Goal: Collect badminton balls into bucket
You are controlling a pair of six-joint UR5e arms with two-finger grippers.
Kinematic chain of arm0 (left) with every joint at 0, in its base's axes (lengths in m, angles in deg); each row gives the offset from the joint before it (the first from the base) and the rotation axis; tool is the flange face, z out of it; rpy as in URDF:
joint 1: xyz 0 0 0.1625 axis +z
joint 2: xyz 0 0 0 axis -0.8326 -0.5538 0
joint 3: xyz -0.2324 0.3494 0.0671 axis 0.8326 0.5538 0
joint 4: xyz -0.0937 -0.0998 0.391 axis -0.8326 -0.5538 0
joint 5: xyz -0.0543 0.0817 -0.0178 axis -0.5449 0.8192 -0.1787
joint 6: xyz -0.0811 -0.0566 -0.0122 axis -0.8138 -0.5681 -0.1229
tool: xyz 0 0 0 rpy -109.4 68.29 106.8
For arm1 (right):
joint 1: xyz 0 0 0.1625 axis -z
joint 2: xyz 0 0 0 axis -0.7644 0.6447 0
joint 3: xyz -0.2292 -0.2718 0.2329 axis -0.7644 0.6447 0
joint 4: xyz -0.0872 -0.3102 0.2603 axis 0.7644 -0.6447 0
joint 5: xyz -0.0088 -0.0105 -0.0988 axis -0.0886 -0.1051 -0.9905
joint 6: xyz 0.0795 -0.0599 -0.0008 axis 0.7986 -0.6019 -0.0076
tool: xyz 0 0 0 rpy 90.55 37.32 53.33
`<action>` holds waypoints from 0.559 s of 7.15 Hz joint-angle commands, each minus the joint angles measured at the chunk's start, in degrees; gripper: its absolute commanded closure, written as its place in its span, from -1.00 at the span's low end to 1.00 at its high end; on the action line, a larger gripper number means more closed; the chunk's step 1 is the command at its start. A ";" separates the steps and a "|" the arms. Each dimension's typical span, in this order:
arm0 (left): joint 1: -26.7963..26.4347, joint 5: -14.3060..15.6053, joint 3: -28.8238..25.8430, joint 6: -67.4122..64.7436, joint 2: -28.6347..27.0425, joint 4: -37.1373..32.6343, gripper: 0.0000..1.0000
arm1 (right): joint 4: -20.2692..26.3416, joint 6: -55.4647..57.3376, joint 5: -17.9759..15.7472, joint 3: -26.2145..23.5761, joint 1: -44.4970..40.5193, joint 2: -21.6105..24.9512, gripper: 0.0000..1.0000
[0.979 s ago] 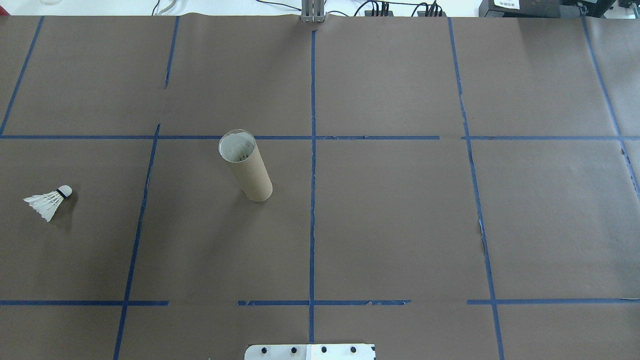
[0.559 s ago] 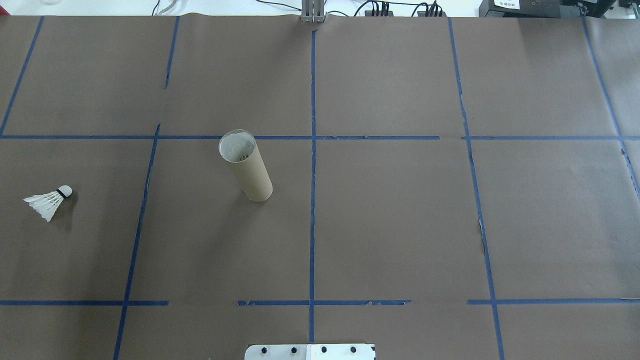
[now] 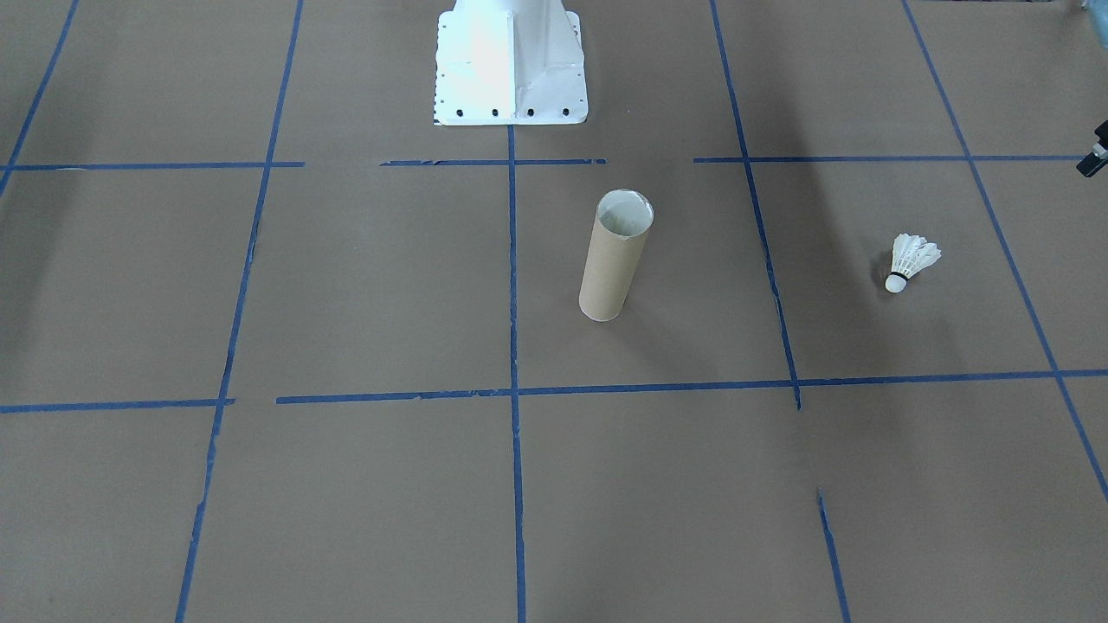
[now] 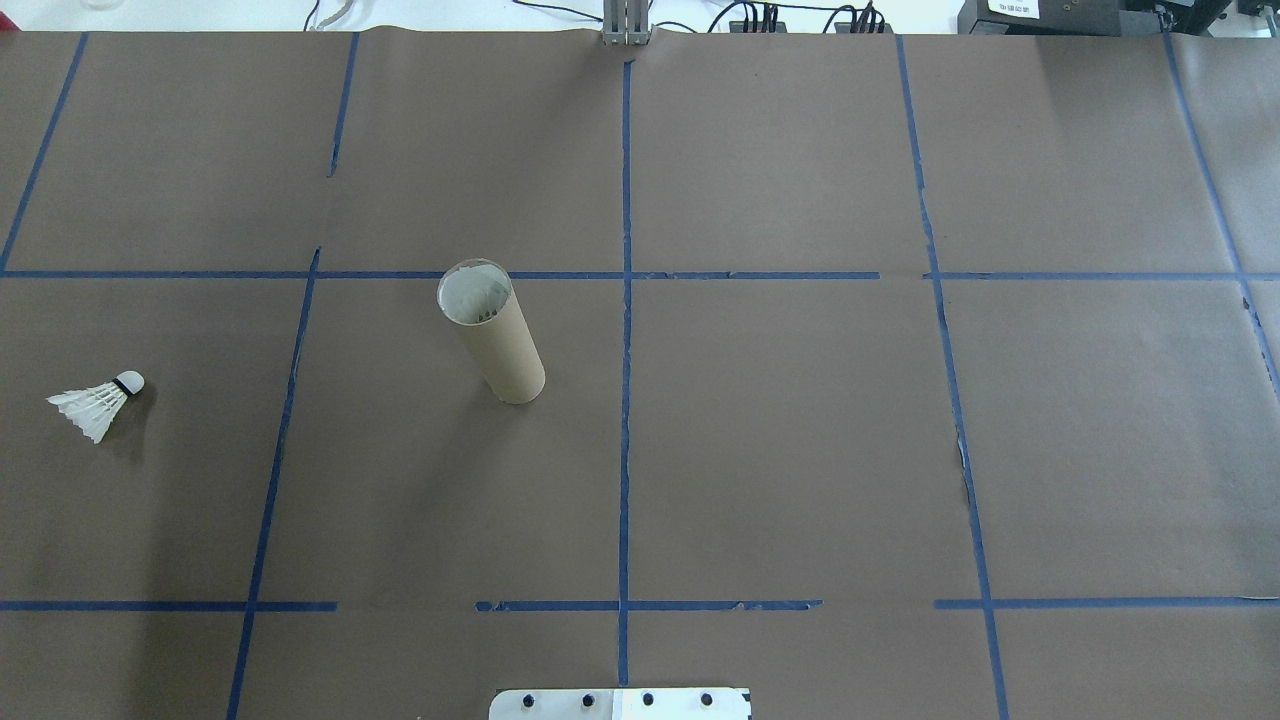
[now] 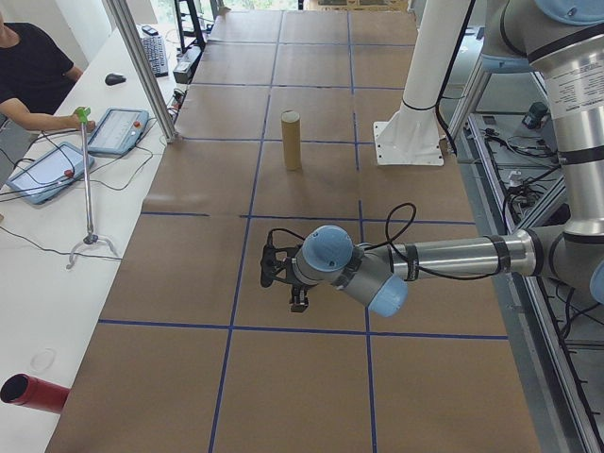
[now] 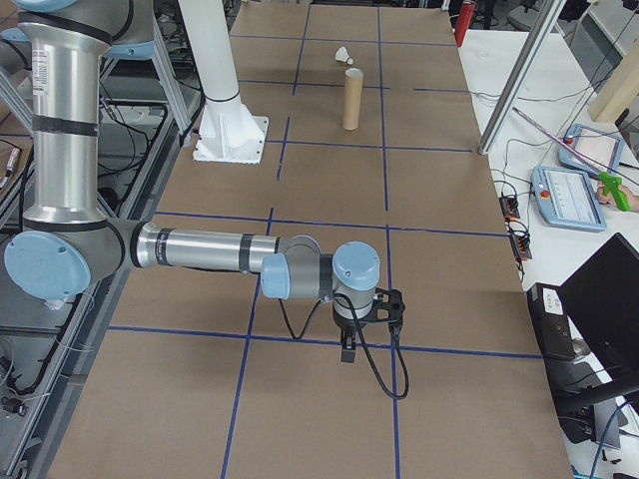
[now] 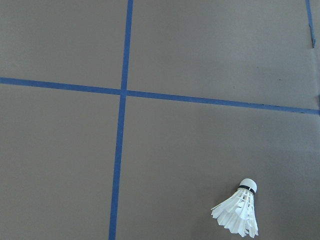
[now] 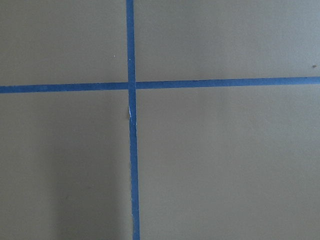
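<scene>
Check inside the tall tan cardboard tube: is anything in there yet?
The tall tan cardboard tube shows its pale inner wall, with faint feather-like ribs low down, possibly a shuttlecock; its bottom is hidden. One white feather shuttlecock lies on the brown paper outside it.

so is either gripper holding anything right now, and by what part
Nothing is held. The shuttlecock lies alone on the table, clear of the cardboard tube, with no gripper near either.

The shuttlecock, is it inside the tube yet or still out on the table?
Out. The shuttlecock lies on its side on the brown table, well apart from the upright tube.
</scene>
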 commanded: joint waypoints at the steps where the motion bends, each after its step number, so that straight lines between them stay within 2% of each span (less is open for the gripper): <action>1: 8.14 2.55 -0.35 -15.73 0.17 -9.96 -1.00 | 0.00 0.01 0.02 0.00 0.00 0.00 -1.00; 2: 10.97 5.54 -2.09 -24.69 0.34 -18.01 -1.00 | 0.00 0.02 -0.07 0.00 0.00 0.00 -1.00; 3: 13.52 6.09 -5.77 -30.78 0.52 -26.36 -1.00 | 0.00 0.02 0.02 0.00 0.00 0.00 -1.00; 4: 13.81 7.57 -10.59 -35.11 1.65 -36.27 -1.00 | 0.00 0.02 0.02 0.00 0.00 0.00 -1.00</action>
